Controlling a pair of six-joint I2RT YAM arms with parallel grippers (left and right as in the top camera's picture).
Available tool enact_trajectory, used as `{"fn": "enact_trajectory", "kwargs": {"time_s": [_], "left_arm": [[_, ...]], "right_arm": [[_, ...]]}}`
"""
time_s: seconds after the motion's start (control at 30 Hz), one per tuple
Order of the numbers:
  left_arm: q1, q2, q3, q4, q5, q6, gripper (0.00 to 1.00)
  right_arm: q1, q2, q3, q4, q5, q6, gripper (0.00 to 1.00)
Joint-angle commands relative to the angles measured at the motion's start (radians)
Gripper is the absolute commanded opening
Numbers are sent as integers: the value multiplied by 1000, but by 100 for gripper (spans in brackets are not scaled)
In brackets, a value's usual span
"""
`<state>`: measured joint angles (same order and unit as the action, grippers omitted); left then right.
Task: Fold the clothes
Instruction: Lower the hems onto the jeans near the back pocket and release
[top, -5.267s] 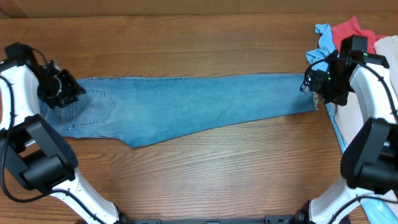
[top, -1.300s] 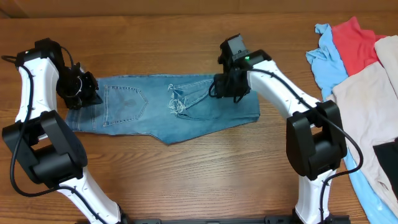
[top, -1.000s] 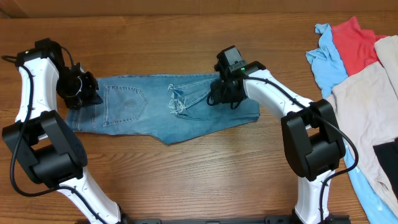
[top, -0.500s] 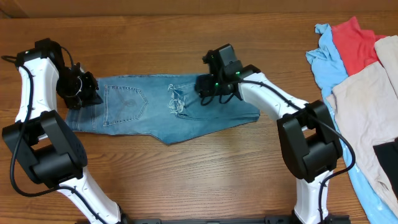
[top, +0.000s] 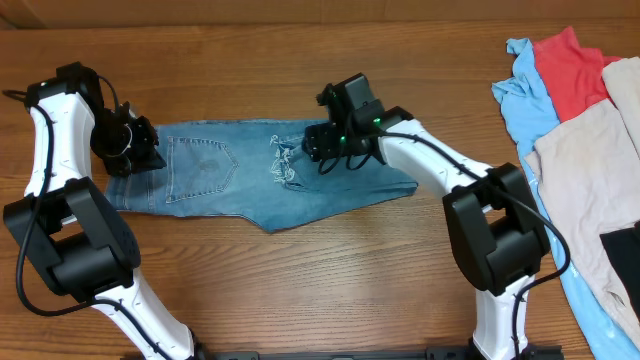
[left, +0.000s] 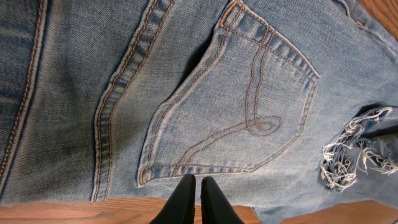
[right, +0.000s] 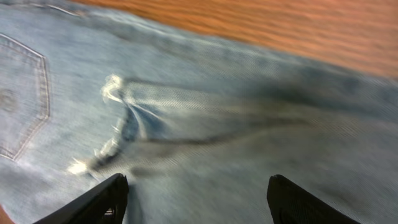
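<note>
The light blue denim jeans (top: 250, 185) lie on the wooden table, with the legs folded back on themselves. Their frayed hems (top: 283, 165) rest next to the stitched back pocket (top: 200, 165). My left gripper (top: 140, 155) is shut at the waist end; in the left wrist view its tips (left: 198, 182) sit over the denim edge just below the pocket (left: 236, 118), with no cloth seen between them. My right gripper (top: 320, 150) hovers open over the folded leg. In the right wrist view (right: 198, 186) it is open wide above blurred denim, near the hems (right: 115, 124).
At the right side of the table lie a light blue garment (top: 525, 95), a red one (top: 570, 65) and a beige one (top: 590, 170), with a dark item (top: 622, 250) at the edge. Bare wood (top: 300, 290) lies in front of the jeans.
The long leg was folded leftwards on itself, toward the seat. Over the last second my right gripper slid left along the folded leg toward the hems. Before that, the left gripper moved a little and shut.
</note>
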<state>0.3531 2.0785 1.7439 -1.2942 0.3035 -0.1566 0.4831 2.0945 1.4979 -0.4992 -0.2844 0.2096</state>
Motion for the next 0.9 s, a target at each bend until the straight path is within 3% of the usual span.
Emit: {"fn": "enact_trajectory", "kwargs": {"time_s": [0.0,0.1,0.13,0.23,0.3,0.47,0.63,0.7,0.8,0.87], "left_arm": [[-7,3,19,0,-1,7,9],[-7,3,19,8,0,7,9],[-7,3,19,9,0,7,9],[-7,3,19,9,0,7,9],[-7,3,19,8,0,7,9],[-7,3,19,8,0,6,10],[-7,3,19,6,0,6,10],[-7,3,19,2,0,6,13],[-7,3,19,-5,0,7,24],[-7,3,19,-11,-3,8,27]], "right_arm": [[-13,-102,3,-29,-6,1,75],[-4,-104,2,-49,-6,0,73],[4,-93,0,-57,-6,-1,67],[37,-37,0,-52,-5,-3,36],[51,-2,0,-45,-5,-2,28],[72,64,0,19,-5,-3,29],[78,79,0,204,8,-2,44],[77,79,0,251,23,-2,52],[65,79,1,266,31,-3,55],[56,75,5,186,28,-5,56]]}}
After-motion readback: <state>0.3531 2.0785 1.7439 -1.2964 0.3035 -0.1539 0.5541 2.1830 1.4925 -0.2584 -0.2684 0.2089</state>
